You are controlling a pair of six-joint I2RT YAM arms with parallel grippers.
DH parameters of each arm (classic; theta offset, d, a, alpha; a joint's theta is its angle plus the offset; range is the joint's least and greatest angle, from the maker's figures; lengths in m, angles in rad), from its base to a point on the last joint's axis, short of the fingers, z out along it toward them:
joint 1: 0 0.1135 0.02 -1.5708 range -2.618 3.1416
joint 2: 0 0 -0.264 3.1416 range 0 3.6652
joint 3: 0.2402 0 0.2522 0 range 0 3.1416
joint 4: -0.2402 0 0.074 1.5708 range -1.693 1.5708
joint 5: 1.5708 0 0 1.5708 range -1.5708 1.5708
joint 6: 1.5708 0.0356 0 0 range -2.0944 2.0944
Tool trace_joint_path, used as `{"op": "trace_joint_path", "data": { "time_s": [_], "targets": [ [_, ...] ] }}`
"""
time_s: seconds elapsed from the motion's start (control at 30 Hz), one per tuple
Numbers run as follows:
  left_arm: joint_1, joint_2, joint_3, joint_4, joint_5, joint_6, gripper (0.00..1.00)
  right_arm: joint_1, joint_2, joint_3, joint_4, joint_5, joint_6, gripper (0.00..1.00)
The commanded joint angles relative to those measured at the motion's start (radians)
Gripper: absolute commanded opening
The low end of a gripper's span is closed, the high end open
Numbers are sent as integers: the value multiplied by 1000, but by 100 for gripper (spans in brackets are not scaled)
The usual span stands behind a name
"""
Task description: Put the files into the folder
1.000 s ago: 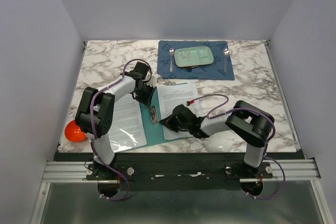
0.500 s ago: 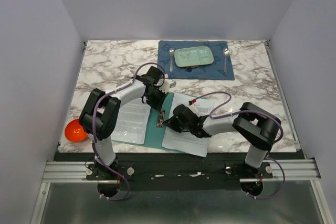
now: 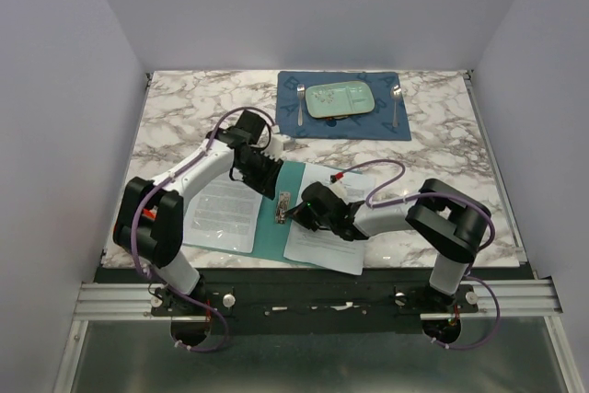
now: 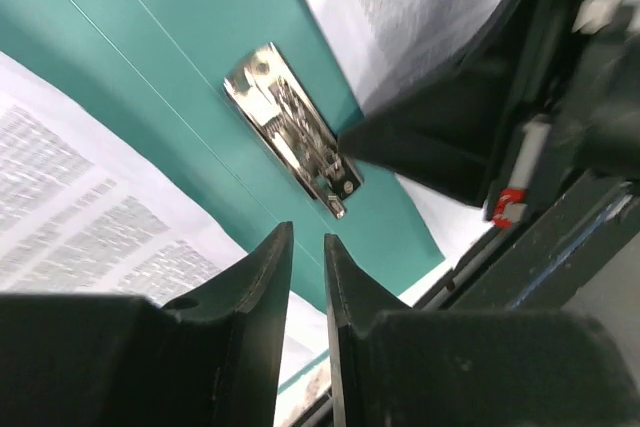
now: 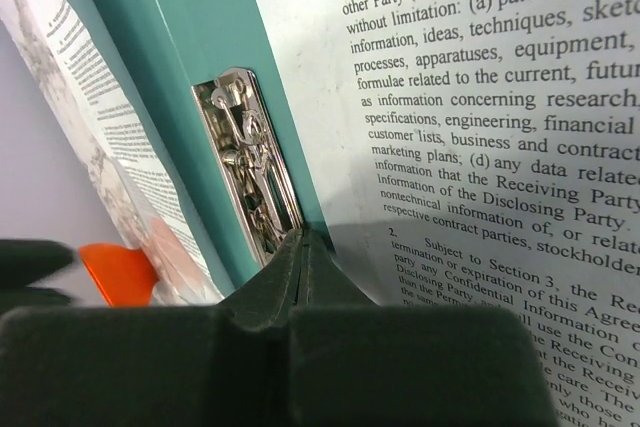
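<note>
Grey walls box in a white marble-patterned table (image 3: 184, 126). From above, a thin teal-green card folder (image 3: 269, 232) lies open near the arm bases. Its crease runs away from them, and a slim chrome spring clip (image 3: 283, 204) lies along it. One white printed paper sheet, the left sheet (image 3: 221, 213), lies squarely on the left leaf. The right sheet (image 3: 322, 244) covers the right leaf but is skewed, with its near corner past the folder's edge. The left gripper (image 3: 265, 179) hovers by the clip's far end and the right gripper (image 3: 296, 214) by its near end. A dark blue fabric placemat (image 3: 294, 124) bearing a pale green rectangular plate (image 3: 310, 100) sits well apart at the back.

Left wrist view: the fingers stand a narrow gap apart with nothing between them, above bare teal just short of the clip.

Right wrist view: the fingers are pressed together with nothing visible between them. Their tip is on the right sheet's inner edge, right beside the clip.

That edge lies roughly along the clip's long axis, just to its right, so the right arm — the nearer one — looks best placed to slide the sheet under it.
</note>
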Motion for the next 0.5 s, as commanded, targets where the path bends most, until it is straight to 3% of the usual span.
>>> {"op": "trace_joint_path", "data": {
  "time_s": [0.0, 0.47],
  "targets": [
    [-12, 13, -165, 48, 10, -8, 29, 0, 113, -73, -291, 89, -54, 0],
    [-18, 113, -136, 128, -102, -104, 26, -2, 178, -91, -190, 49, -37, 1]
  ]
}}
